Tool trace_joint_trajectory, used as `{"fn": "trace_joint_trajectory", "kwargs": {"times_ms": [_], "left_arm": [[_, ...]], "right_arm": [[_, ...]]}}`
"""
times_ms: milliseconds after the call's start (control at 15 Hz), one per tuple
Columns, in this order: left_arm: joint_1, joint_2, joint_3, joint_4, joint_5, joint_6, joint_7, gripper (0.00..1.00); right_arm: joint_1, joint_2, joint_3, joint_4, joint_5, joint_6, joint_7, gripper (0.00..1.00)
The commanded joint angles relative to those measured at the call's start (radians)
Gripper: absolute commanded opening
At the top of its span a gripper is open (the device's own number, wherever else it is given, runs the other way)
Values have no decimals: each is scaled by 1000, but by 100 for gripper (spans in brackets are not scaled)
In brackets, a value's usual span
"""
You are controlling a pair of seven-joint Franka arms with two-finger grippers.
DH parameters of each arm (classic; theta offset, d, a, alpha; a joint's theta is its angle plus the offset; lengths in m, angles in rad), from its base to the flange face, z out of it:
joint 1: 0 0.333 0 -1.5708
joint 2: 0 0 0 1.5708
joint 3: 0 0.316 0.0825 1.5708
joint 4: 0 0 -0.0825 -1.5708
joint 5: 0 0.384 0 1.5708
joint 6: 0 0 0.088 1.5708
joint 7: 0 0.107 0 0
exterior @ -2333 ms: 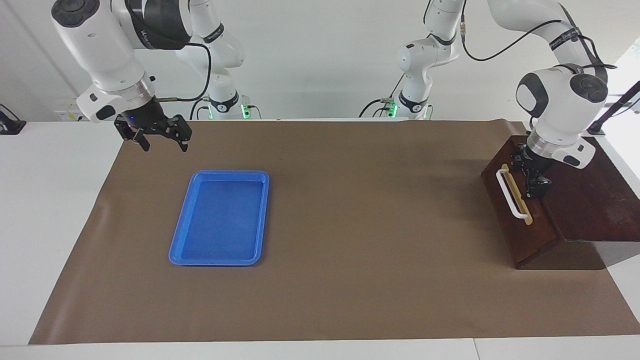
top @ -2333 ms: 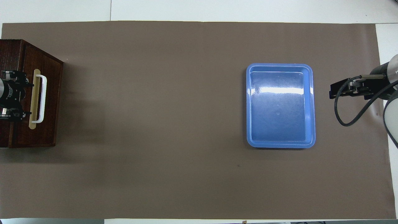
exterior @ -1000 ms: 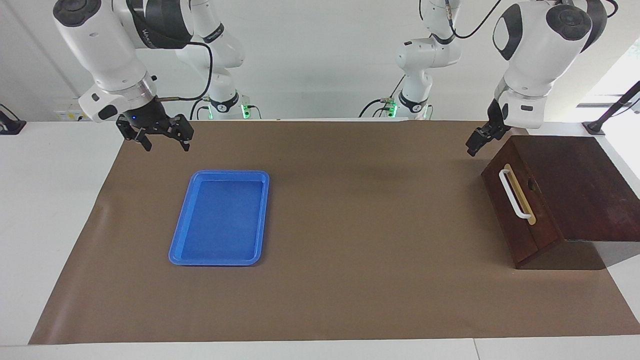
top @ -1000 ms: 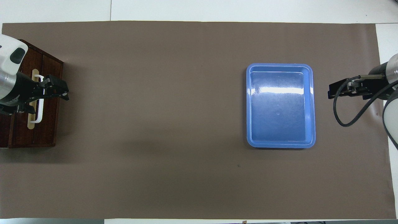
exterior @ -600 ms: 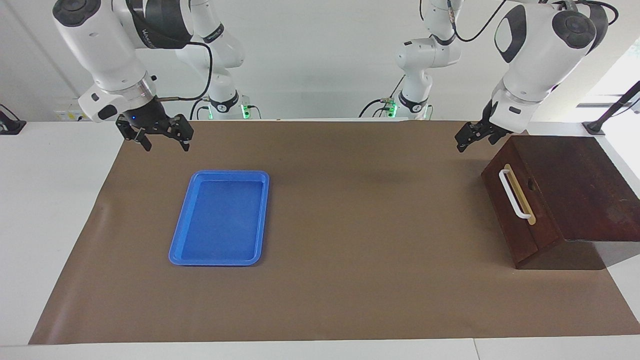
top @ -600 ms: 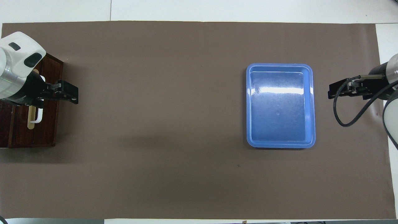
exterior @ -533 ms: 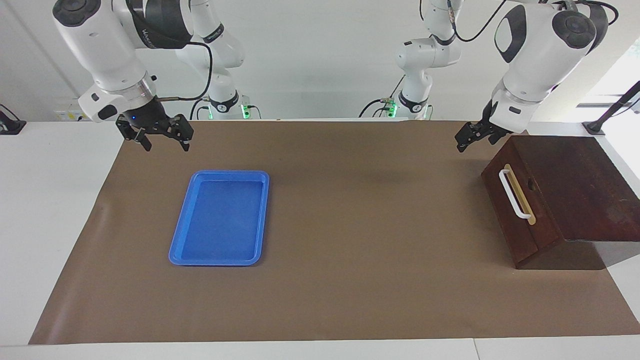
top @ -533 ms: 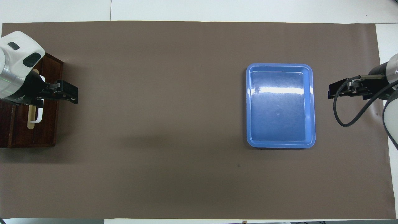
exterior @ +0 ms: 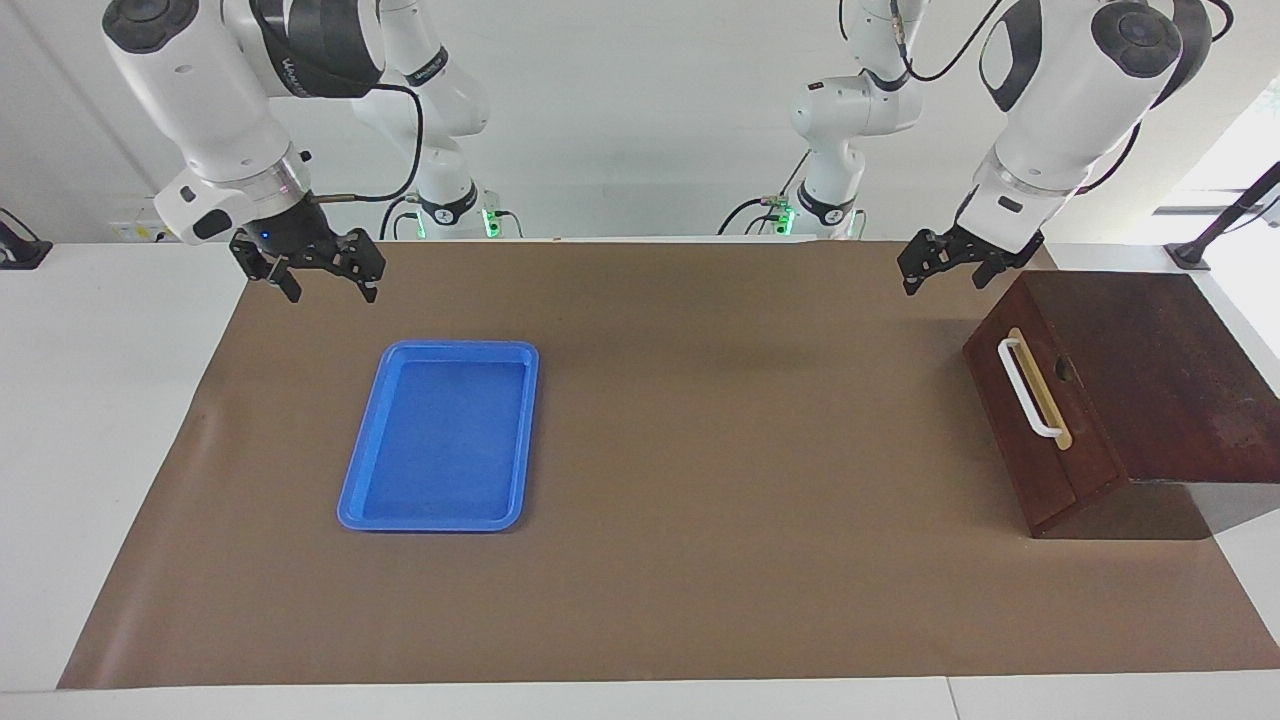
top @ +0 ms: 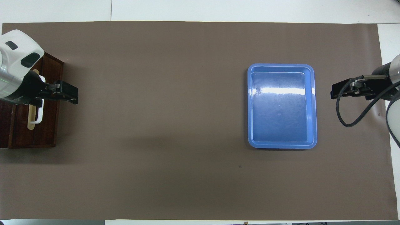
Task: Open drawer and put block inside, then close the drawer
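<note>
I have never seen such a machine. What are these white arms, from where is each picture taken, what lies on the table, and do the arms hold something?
These are two robot arms, each ending in a two-finger gripper. One picture is taken from across the table, facing the robots; the other looks down from above their own end. On the brown mat lie a blue tray, which has nothing in it, and a dark wooden box with a drawer, which is closed. The left gripper hangs open in the air over the mat beside the box. The right gripper waits open in the air at the tray's end of the table. Neither holds anything. No block is visible.
</note>
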Motion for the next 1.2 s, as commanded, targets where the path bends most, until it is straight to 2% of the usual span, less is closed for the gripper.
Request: {"fn": "trace_joint_trajectory", "kwargs": {"times_ms": [0,400,1133], "left_arm": [[-7,-11,10,16,-1,-35,23,100],[5,-24,43,14,-1,-52,98,100],[5,-34,69,-9,-8,-17,94,100]], "right_arm": [[-23,-13,14,-10,18,0,-14,100],[-23,-13,14,-10,18,2,-14,100],[-23,-13,14,-12,16,0,-14,100]]}}
